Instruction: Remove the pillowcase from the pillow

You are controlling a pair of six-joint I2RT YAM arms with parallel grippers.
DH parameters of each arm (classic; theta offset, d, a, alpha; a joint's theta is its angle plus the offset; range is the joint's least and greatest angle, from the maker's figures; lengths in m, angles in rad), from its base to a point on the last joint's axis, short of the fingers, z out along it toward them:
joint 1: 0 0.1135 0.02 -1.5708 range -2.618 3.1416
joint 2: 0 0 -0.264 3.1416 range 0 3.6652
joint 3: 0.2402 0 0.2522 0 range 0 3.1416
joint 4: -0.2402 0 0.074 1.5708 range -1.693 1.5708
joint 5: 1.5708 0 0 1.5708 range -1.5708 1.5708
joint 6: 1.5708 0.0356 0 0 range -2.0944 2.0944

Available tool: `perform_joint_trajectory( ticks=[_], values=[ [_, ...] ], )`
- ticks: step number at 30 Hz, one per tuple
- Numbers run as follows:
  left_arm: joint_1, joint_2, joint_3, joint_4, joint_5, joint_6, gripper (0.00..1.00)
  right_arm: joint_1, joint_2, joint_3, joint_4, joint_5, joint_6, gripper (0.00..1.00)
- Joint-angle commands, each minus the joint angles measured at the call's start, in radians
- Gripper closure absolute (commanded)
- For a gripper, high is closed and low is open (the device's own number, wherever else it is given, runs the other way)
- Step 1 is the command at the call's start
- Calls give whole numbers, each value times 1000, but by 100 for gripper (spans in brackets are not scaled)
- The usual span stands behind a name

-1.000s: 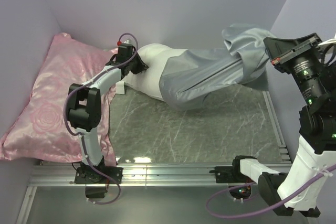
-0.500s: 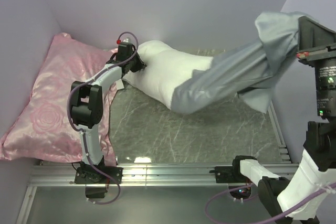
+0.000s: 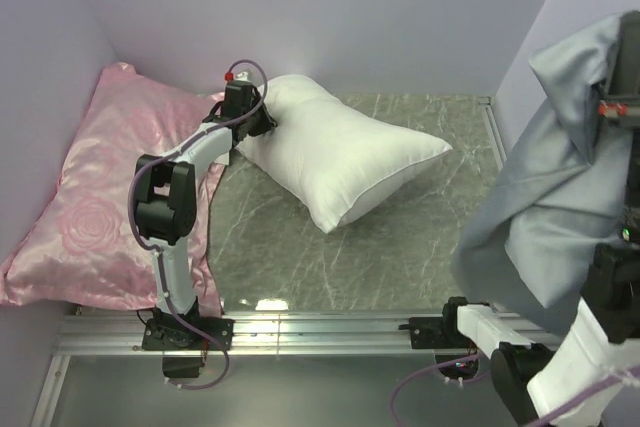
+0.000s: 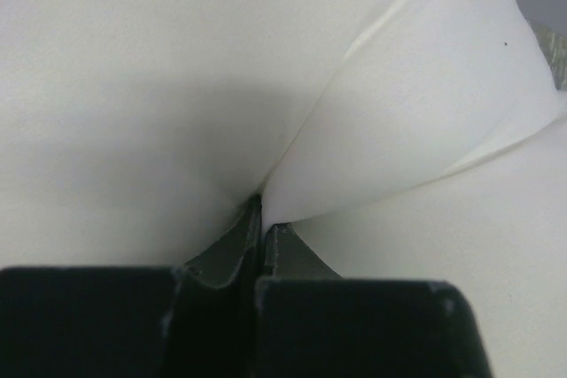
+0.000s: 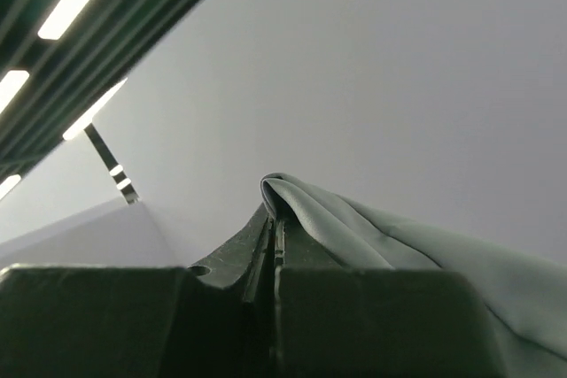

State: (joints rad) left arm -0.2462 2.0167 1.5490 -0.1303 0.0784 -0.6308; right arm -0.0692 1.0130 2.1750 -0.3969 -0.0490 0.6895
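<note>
The white pillow [image 3: 345,159] lies bare on the marble table [image 3: 400,247], its far-left end pinched in my left gripper [image 3: 266,123]. In the left wrist view the jaws of that gripper [image 4: 261,214] are shut on a fold of the white pillow [image 4: 177,86]. The grey-blue pillowcase [image 3: 555,207] hangs limp in the air at the far right, fully off the pillow. My right gripper [image 5: 275,210] is raised high and shut on a bunched edge of the pillowcase [image 5: 381,236]. In the top view the fabric hides its fingers.
A pink rose-patterned pillow [image 3: 95,197] fills the left side against the wall. Lilac walls close in the back, left and right. An aluminium rail [image 3: 330,332] with both arm bases runs along the near edge.
My right arm has pulled the pillowcase right and upward, sliding it completely off the pillow, which now lies uncovered. The left gripper has held its place on the pillow end.
</note>
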Motion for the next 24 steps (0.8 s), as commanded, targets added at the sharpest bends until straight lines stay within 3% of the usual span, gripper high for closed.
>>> perform_joint_trajectory(
  ticks=[1,5,9,16,20,24],
  values=[
    [12,30,-50,-71,-150,132,99,-6,108,-46,30,-63,-18,100],
    [-28,-7,-70,10,-121,192,100,-6,166,-141,59,-101,-57,100],
    [-71,-53,-93,72,-114,290,100,-15,304,-133,33,-138,-129,100],
    [-133,-137,-159,211,-97,390,100,-9,447,-175,55,-227,-100,100],
    [-143,-162,-127,206,-46,376,99,37,487,-234,4,-129,-154,100],
    [-159,-141,-17,80,-29,361,79,57,515,-317,-79,-31,-174,100]
  ],
)
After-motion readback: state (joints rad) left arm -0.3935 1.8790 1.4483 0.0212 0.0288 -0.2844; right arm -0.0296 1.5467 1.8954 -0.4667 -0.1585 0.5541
